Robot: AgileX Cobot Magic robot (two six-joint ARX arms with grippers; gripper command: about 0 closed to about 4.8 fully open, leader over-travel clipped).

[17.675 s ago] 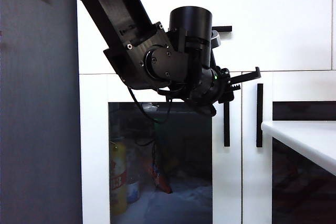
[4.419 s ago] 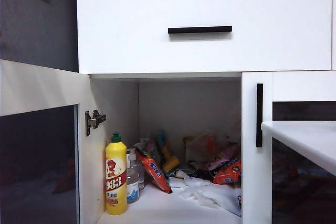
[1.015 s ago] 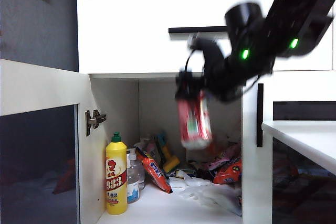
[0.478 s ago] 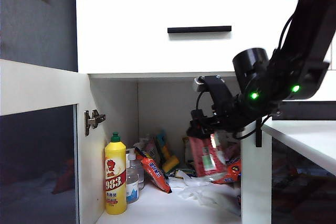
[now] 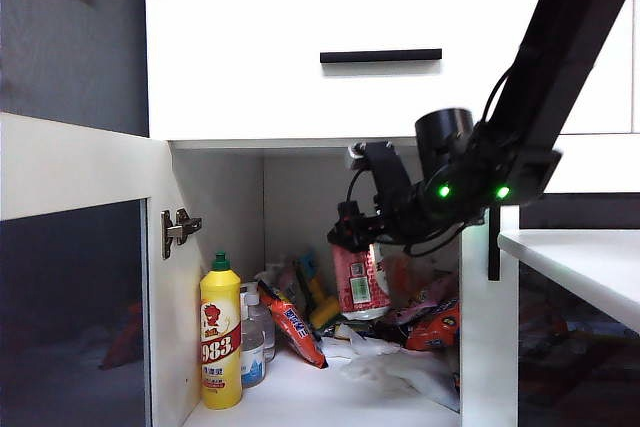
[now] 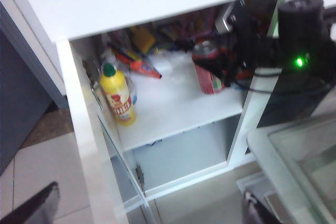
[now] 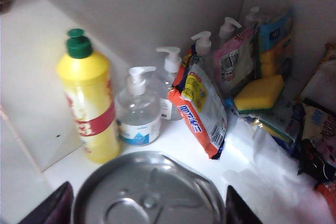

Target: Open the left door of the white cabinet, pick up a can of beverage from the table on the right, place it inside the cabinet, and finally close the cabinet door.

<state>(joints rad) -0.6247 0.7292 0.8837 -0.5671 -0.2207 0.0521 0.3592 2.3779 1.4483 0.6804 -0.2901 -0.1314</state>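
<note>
The white cabinet has its left door swung wide open towards me. My right gripper reaches into the open compartment, shut on the red can of beverage, which hangs nearly upright just above the shelf clutter. In the right wrist view the can's silver top fills the space between the two dark fingertips. From the left wrist view the can shows inside the cabinet. My left gripper hovers open and empty out in front of the cabinet. The table corner is at the right.
On the shelf stand a yellow bottle with a green cap, clear pump bottles, red snack packets, a yellow sponge and crumpled white paper. The shut right door borders the opening.
My right arm has come down from in front of the drawer and moved left and inward, carrying the can into the open compartment. The left door has been opened.
</note>
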